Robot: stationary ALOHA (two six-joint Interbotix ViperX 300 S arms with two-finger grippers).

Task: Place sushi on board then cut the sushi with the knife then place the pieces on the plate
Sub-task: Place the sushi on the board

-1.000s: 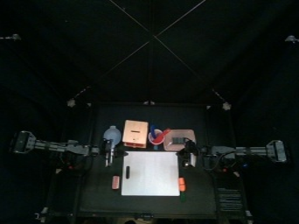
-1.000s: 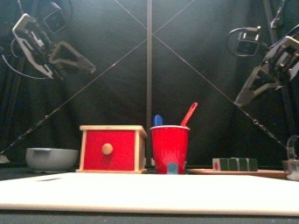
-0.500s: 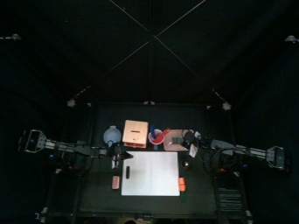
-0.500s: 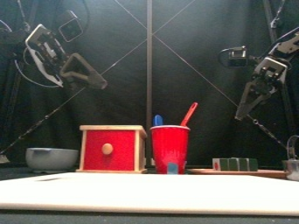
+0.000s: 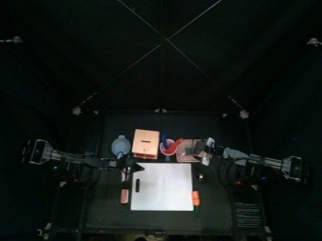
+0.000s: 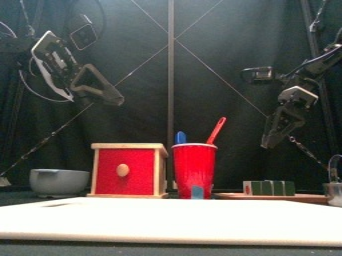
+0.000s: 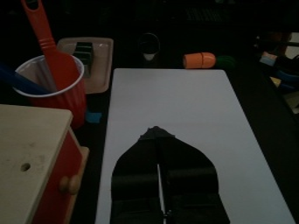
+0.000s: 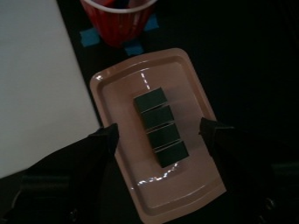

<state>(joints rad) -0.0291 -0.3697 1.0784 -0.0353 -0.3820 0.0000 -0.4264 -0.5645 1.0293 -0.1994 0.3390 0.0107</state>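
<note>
The sushi roll (image 8: 160, 129), a row of several dark green blocks, lies on the pink plate (image 8: 122, 87); in the front view it (image 6: 271, 187) sits low at the right. My right gripper (image 8: 159, 129) hangs above the roll, open, one jaw on either side and not touching it. The white board (image 5: 164, 185) lies in the middle of the table. My left gripper (image 7: 156, 133) hovers over the board (image 7: 176, 96), shut and holding nothing. The red cup (image 6: 195, 170) holds a blue knife (image 6: 181, 137) and a red knife (image 6: 215, 130).
The wooden box (image 6: 128, 170) with a red drawer stands left of the cup, the blue-grey bowl (image 6: 59, 181) further left. A small orange toy (image 5: 124, 196) lies left of the board and another (image 5: 197, 198) on its right edge. The cup (image 8: 121, 13) stands just left of the plate.
My right gripper has opened wide and come down and further back over the plate. The left arm has swung in a little over the board.
</note>
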